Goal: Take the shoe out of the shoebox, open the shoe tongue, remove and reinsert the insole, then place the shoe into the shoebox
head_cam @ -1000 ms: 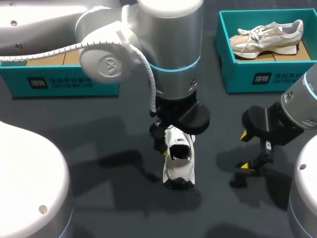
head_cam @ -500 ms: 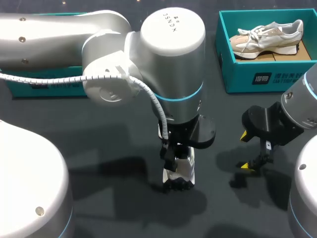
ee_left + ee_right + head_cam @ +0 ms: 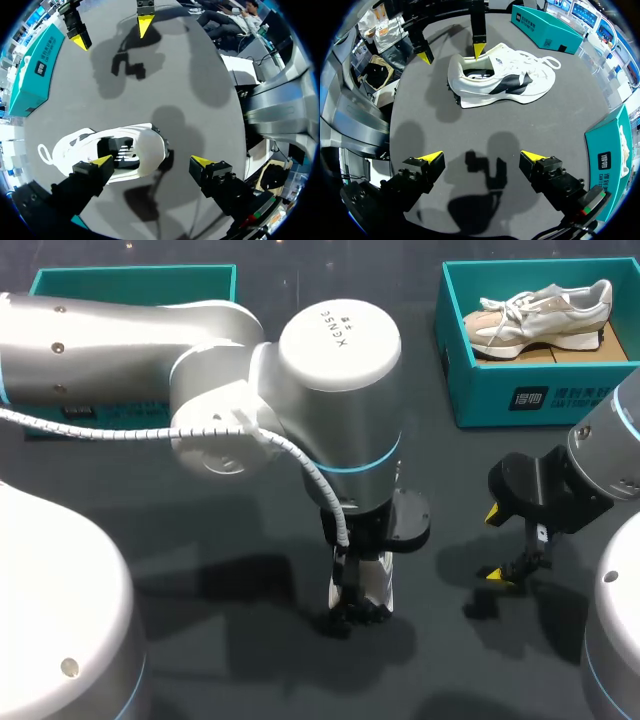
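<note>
Where my left arm point(image 3: 340, 390) reaches past the middle of the table point(image 3: 230, 660), its wrist hangs right over the white shoe point(image 3: 373, 582), hiding all but the shoe's near end. Bare dark table lies to the left and near side, with a narrower strip between the shoe and the right gripper point(image 3: 494, 544), whose fingers are spread. Far right, the right shoebox point(image 3: 500, 390) holds a beige shoe point(image 3: 540, 315); the left shoebox point(image 3: 130, 285) sits far left, well apart from the shoe.

From the left wrist, the left gripper point(image 3: 152, 161) is spread wide: one tip sits over the shoe's opening and the other stands off past the heel, over bare table.

From the right wrist, the right gripper hovers open above bare table, and the shoe stands on its sole ahead of it, with open table between.

Since a second ago the left arm has swung nearer and lower over the shoe, uncovering the left shoebox; the right gripper has not moved.
</note>
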`<action>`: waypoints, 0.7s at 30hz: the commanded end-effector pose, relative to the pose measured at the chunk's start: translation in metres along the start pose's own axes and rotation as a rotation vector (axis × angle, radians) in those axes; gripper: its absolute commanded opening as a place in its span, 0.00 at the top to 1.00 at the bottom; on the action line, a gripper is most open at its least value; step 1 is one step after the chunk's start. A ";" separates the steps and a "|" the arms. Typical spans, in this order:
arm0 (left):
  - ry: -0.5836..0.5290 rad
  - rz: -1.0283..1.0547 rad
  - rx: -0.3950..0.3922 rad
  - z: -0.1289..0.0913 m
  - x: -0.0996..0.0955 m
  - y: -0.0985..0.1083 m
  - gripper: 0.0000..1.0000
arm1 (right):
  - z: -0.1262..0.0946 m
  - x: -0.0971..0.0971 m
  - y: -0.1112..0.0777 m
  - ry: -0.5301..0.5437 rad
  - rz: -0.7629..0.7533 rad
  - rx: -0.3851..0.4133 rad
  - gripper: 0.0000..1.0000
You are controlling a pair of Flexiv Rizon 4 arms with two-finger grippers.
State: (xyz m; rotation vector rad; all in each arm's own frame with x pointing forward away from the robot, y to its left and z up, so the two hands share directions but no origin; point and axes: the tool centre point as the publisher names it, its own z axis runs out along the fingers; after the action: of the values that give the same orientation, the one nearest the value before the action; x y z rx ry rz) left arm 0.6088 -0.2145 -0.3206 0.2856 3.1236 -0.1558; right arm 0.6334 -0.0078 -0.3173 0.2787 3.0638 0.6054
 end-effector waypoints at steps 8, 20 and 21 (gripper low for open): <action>0.033 -0.037 -0.004 0.035 0.001 -0.009 0.10 | 0.000 0.002 0.000 -0.004 0.000 0.001 0.00; 0.036 -0.152 -0.025 0.057 0.007 -0.009 0.35 | 0.000 0.002 0.000 -0.004 0.000 0.001 0.00; 0.039 -0.157 -0.027 0.058 0.008 -0.009 0.34 | 0.000 0.002 0.000 -0.004 0.000 0.001 0.00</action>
State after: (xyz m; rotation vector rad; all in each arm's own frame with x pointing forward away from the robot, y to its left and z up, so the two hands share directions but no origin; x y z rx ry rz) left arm 0.6016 -0.2214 -0.3701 0.0454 3.1840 -0.1187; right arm 0.6334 -0.0078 -0.3173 0.2787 3.0639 0.6054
